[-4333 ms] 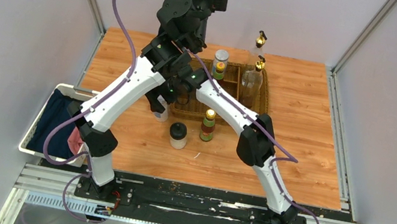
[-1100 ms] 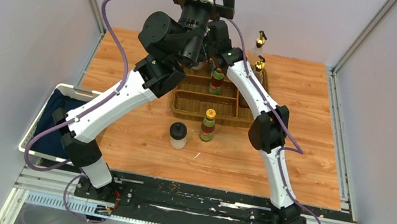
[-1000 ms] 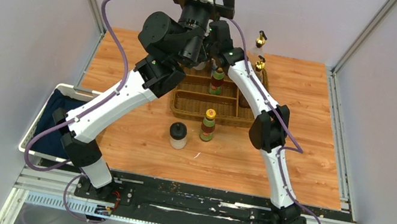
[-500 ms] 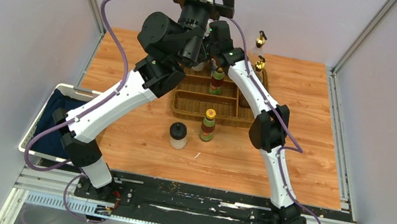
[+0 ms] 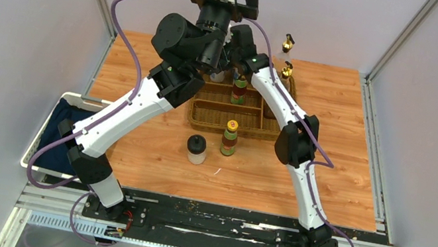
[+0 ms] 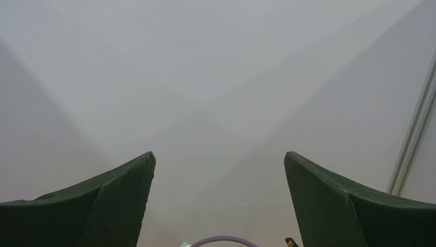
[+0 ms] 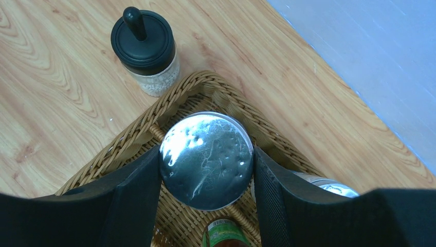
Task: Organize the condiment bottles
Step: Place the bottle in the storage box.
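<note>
Silver-lidded shaker, likely light, rigid, slick, clamped across the lid by right claw; left claw wide, empty.

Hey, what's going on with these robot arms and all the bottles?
The right gripper is clamped on a silver-lidded shaker at a corner of the wicker tray. The left gripper is open, empty and raised high. A black-lidded jar and a sauce bottle stand outside the tray.
</note>
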`<state>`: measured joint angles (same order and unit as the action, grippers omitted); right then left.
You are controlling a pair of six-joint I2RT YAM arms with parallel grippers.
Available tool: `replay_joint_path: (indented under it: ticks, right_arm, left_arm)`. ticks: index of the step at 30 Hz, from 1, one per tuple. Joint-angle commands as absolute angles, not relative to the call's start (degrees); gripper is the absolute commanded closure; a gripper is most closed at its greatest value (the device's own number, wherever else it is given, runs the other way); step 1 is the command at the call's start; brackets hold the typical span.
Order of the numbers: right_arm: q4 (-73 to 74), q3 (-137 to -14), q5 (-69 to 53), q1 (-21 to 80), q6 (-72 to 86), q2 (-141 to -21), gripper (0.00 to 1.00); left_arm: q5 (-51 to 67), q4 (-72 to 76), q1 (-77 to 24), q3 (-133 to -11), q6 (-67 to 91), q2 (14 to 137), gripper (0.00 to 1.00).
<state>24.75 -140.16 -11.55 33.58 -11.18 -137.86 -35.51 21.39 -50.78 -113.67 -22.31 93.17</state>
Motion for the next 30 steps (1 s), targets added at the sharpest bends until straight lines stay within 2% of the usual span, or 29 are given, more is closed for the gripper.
replay_joint_path:
  ticks: [1, 16, 18, 23, 25, 30]
  right_arm:
    - [25.0, -142.7, -11.9, 33.9, -9.7, -139.5, 1.0]
    - [26.2, -143.5, -11.4, 34.0, -9.0, -141.3, 1.0]
    - [26.2, -143.6, -11.3, 34.1, -9.2, -141.5, 0.92]
    - [25.5, -143.8, -10.9, 34.2, -9.7, -141.8, 0.59]
    - [25.1, -143.9, -10.6, 34.2, -10.0, -142.0, 0.5]
    - [24.3, -144.6, -10.5, 34.2, -10.4, -142.1, 0.38]
  left_arm:
    - [-35.4, 23.3, -51.3, -113.8, -22.8, 93.6, 0.0]
    - [-35.6, 23.3, -51.3, -113.0, -23.0, 93.5, 0.0]
    - [-35.6, 23.3, -51.3, -112.9, -23.1, 93.4, 0.0]
    - [-35.7, 23.8, -51.3, -112.3, -23.8, 93.3, 0.0]
    - [-35.8, 24.0, -51.3, -112.0, -24.1, 93.4, 0.0]
    - [-35.8, 24.3, -51.3, -111.8, -24.4, 93.5, 0.0]
